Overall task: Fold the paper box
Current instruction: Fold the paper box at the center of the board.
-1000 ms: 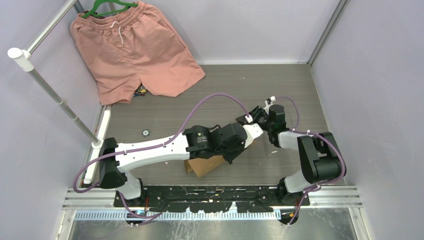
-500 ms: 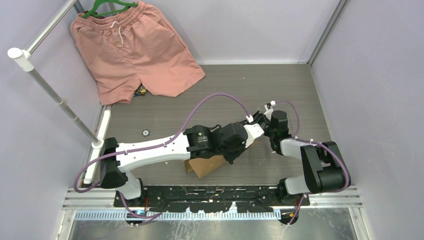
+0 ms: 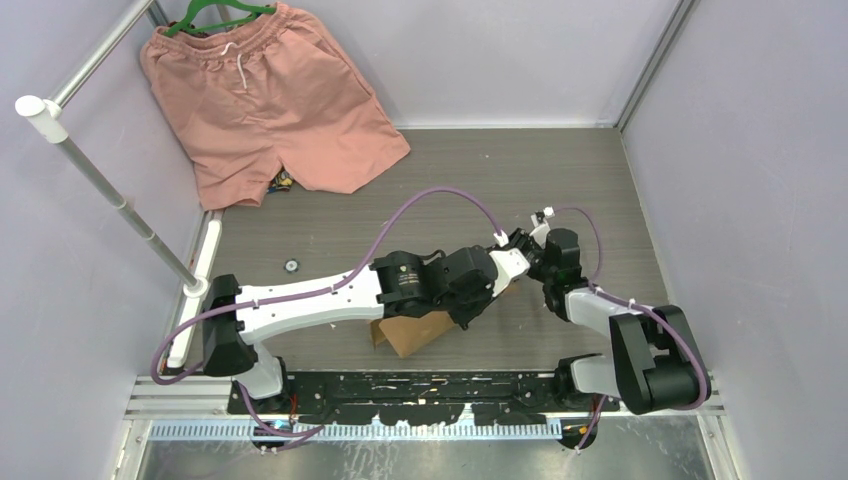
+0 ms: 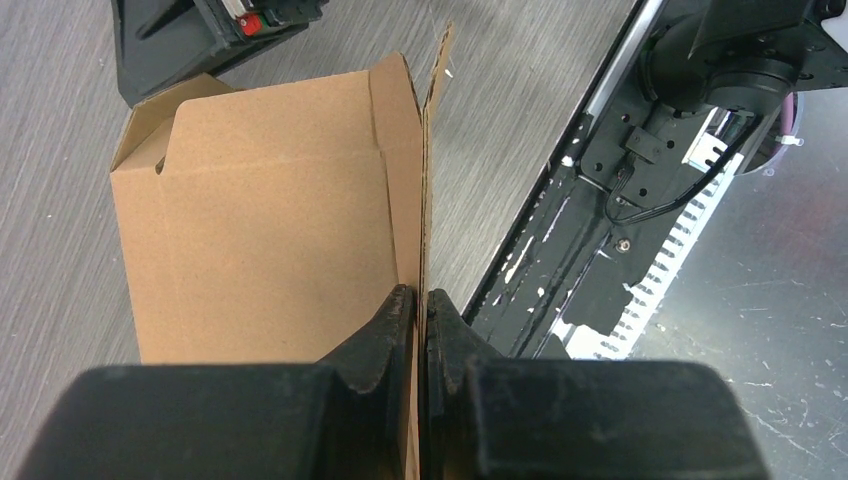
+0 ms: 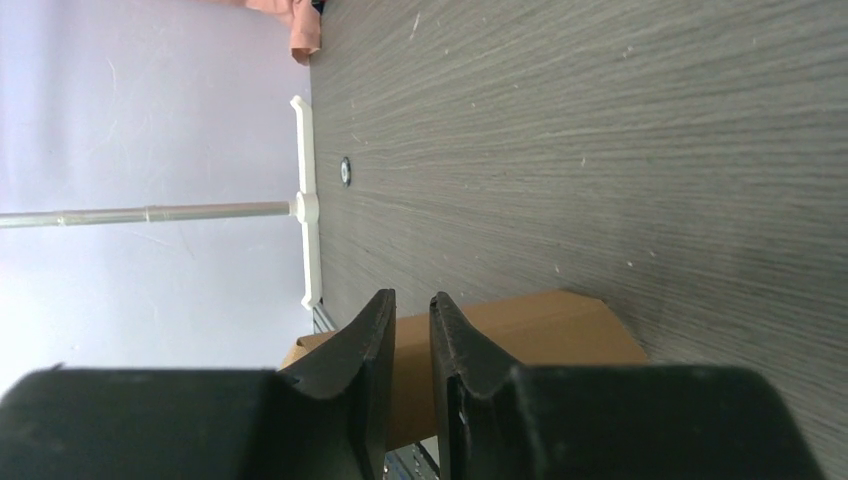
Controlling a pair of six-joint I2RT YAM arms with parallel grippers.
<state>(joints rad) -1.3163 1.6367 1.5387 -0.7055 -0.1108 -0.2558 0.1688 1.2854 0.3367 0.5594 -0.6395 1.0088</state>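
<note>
The plain brown corrugated cardboard box [image 4: 270, 230], part-folded, lies near the front edge of the grey wood-grain table [image 3: 450, 180]. One thin panel edge is pinched by the left gripper [image 4: 420, 297]. If it is pulled askew, it could be creased or slip free. The right gripper [image 5: 410, 300] is held nearly closed and empty beside the box. From above, most of the box is hidden by the left arm.
</note>
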